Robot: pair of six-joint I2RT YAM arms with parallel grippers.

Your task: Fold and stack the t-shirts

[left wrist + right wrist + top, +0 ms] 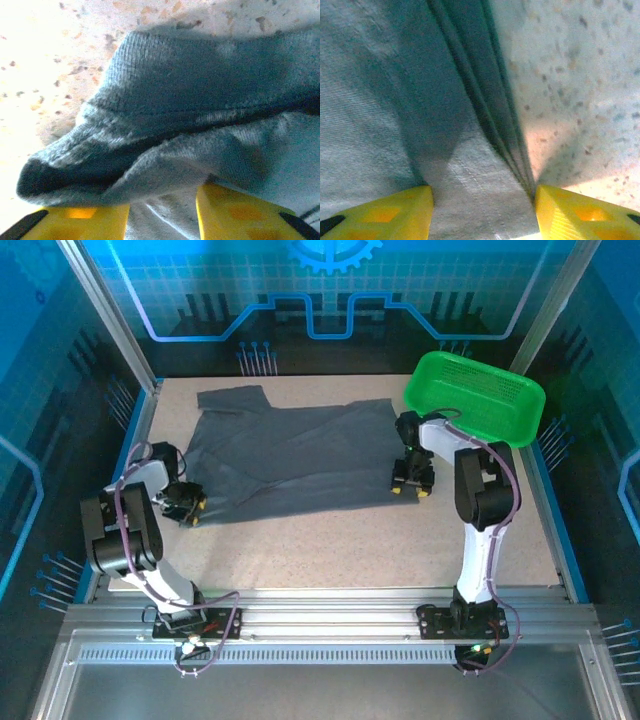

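Observation:
A dark slate-grey t-shirt [300,455] lies spread flat across the speckled table [350,550], one sleeve pointing to the back left. My left gripper [187,505] is down at the shirt's near-left corner. In the left wrist view its yellow fingers [80,220] stand apart, with rumpled fabric [200,85] bunched over and between them around the left gripper [162,210]. My right gripper [411,485] sits at the shirt's near-right edge. There its fingers [580,212] are wide apart over the hem [485,165], the right gripper [484,200] open on flat cloth.
A bright green mesh basket [475,395] stands at the back right, just behind the right arm's elbow. Bare table runs along the front between the shirt and the arm bases. Blue enclosure walls and metal posts close in the sides.

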